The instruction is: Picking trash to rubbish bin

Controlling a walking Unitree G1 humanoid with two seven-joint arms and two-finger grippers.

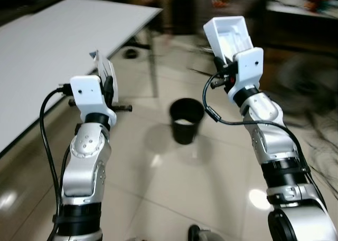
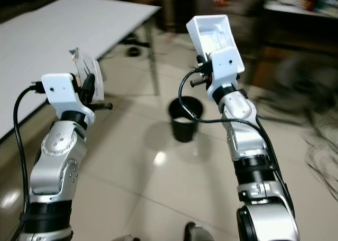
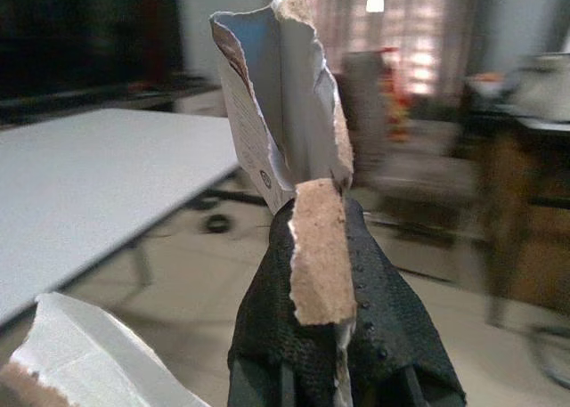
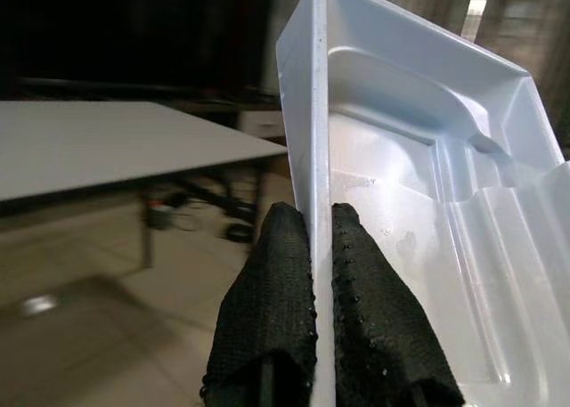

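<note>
I had both loads raised: left gripper [image 3: 343, 336] clamped on torn cardboard [image 3: 285, 95], right gripper [image 4: 321, 282] pinching a white plastic tray [image 1: 228, 36]. The black bin [image 1: 186, 119] stood ahead on the floor; carrying there came next, I judged.

2 silver jointed arms, white wrist housings, black cables, textured black fingers [image 4: 285, 309].

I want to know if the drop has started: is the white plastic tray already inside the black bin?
No, the right gripper holds the white plastic tray by its rim, raised above the black bin on the floor.
</note>
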